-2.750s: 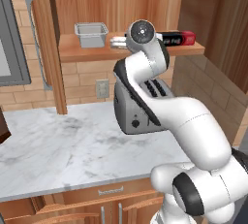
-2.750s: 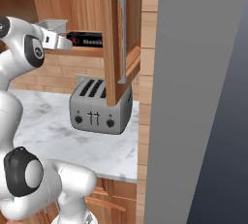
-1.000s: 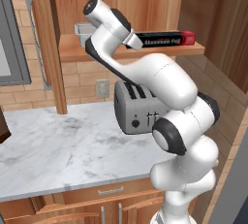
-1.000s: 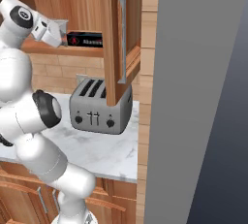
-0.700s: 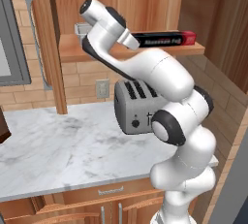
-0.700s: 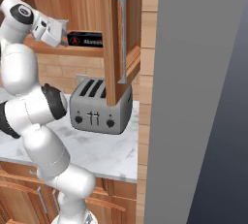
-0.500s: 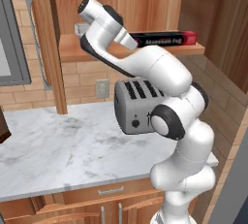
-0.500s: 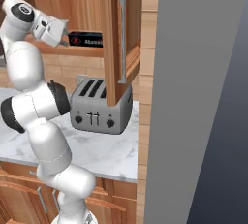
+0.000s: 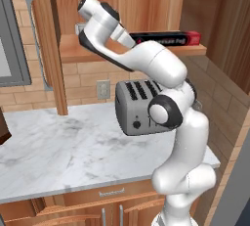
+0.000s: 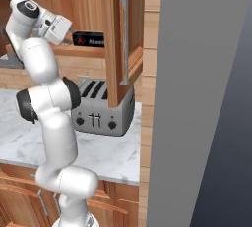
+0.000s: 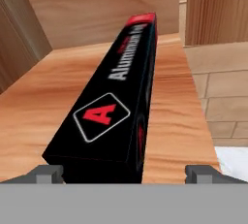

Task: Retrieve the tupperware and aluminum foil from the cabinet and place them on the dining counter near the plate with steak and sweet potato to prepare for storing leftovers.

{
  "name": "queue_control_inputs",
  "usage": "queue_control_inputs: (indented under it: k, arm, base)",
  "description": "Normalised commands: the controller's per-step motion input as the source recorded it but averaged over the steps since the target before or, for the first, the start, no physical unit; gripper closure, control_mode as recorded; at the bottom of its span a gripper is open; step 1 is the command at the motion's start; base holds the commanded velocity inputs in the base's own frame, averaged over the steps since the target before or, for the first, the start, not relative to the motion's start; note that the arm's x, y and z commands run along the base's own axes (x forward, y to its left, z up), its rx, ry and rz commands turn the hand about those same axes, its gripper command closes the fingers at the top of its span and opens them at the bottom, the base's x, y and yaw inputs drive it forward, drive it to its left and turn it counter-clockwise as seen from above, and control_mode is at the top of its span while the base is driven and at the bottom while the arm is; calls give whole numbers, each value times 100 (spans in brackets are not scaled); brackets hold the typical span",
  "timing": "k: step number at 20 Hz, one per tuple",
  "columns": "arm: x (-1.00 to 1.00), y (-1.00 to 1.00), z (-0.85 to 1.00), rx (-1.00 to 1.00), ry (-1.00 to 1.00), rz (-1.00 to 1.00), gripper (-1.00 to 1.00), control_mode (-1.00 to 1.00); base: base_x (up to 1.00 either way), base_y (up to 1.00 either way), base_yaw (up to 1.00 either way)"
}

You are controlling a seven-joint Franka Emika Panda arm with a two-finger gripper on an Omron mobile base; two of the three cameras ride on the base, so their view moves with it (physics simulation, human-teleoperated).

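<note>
The aluminum foil [image 11: 116, 102], a long black carton with a red emblem, lies on the cabinet shelf [image 11: 179, 121]. My gripper [image 11: 126, 172] is open at the carton's near end, one fingertip on each side of it, not closed on it. From the left base the gripper [image 9: 128, 38] meets the left end of the foil [image 9: 166, 38]; from the right base the gripper [image 10: 69, 34] touches the foil [image 10: 91, 39]. A grey edge of the tupperware [image 9: 78, 28] peeks out behind my arm on the same shelf. The dining counter and the plate are out of view.
A silver toaster [image 9: 139, 107] stands on the marble worktop [image 9: 58, 151] under the shelf. The open cabinet door [image 10: 120, 34] with its metal handle hangs right of my arm. A tall grey panel [image 10: 202, 98] walls off the right side.
My arm's elbow and lower links have swung left while the hand stays at the foil's left end. The jaws stay open and the foil has moved a little to the right.
</note>
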Motion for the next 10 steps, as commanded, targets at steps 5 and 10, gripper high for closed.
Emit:
queue_control_inputs:
  k: [5,10]
  arm:
    - [50,-7,0,0,0,-1,-100,-100]
    - [29,-19,-9,0,0,0,-100,-100]
  base:
    - [0,0,0]
    - [0,0,0]
